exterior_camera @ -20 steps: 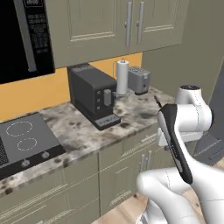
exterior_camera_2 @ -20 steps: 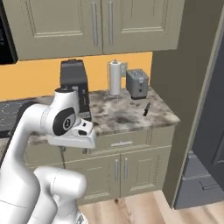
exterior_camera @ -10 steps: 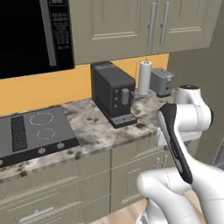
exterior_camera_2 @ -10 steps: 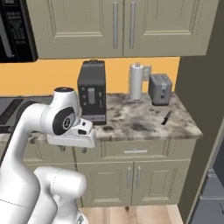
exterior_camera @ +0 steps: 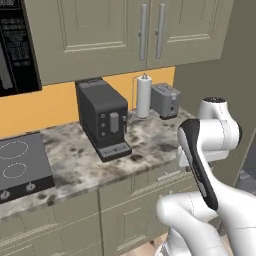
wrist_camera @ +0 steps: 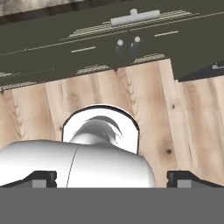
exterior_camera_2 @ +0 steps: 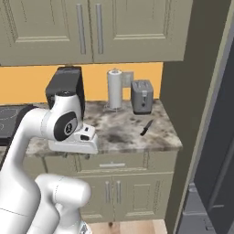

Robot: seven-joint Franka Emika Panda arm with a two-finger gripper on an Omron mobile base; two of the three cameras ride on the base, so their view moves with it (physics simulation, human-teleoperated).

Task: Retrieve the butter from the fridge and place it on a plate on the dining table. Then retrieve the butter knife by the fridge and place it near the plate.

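The butter knife (exterior_camera_2: 146, 127), slim and all dark, lies on the speckled wall counter (exterior_camera_2: 123, 137) in front of the toaster, near the counter's right end. A dark grey side of the fridge (exterior_camera_2: 214, 155) rises at the far right, past an olive panel. My arm is folded close over the base with the hand pointing down. In the hand view my gripper (wrist_camera: 112, 179) is open, its fingertips (wrist_camera: 42, 178) far apart over the wooden floor with nothing between them. The knife lies to the right of the hand and beyond it. The butter, the plate and the dining table are out of view.
On the counter stand a black coffee machine (exterior_camera: 102, 120), a paper towel roll (exterior_camera: 144, 96) and a grey toaster (exterior_camera: 165, 100). A cooktop (exterior_camera: 20, 167) sits at the left under a microwave (exterior_camera: 12, 47). Olive cabinets hang above; cabinet doors and a drawer (wrist_camera: 131, 17) line the base.
The whole picture has shifted, so the base has moved along the counter; the fridge side still shows at the right. The arm keeps its folded pose and the gripper stays open.
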